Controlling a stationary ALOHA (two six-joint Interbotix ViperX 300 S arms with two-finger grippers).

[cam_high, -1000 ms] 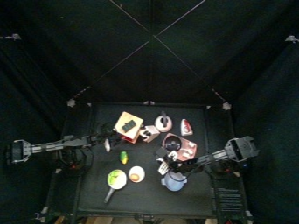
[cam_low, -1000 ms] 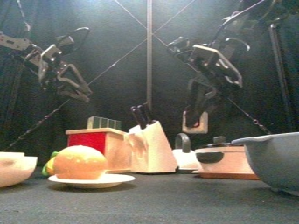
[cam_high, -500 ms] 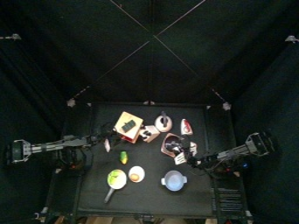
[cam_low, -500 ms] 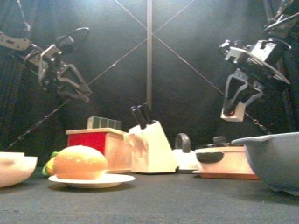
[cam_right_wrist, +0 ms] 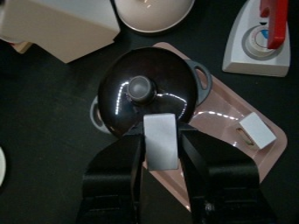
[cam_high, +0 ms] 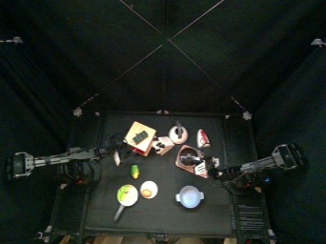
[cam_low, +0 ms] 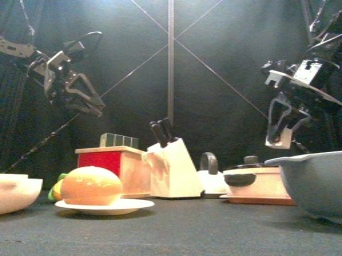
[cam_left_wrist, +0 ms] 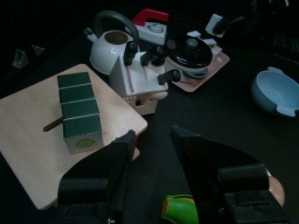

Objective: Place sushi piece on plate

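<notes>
The pinkish-brown plate [cam_right_wrist: 225,112] carries a black lidded pot [cam_right_wrist: 146,87], and a small white block [cam_right_wrist: 251,131] lies near its rim. In the right wrist view my right gripper [cam_right_wrist: 162,149] hovers above that plate, shut on a pale grey-white sushi piece [cam_right_wrist: 160,129] that stands upright between the jaws. From above, the right gripper [cam_high: 209,171] is just right of the plate [cam_high: 189,158]. My left gripper [cam_left_wrist: 149,144] hangs open and empty over the table's left side, beside a wooden board [cam_left_wrist: 47,140].
A knife block [cam_right_wrist: 59,31] and a white kettle [cam_left_wrist: 111,48] stand behind the plate. Near the front edge are the pale blue bowl [cam_high: 190,197], a small white dish with an orange thing [cam_low: 94,190] and a white pan with a green thing in it.
The right arm has drawn back to the right from over the table's middle, with the pale piece still between its jaws. The left arm has stayed still.
</notes>
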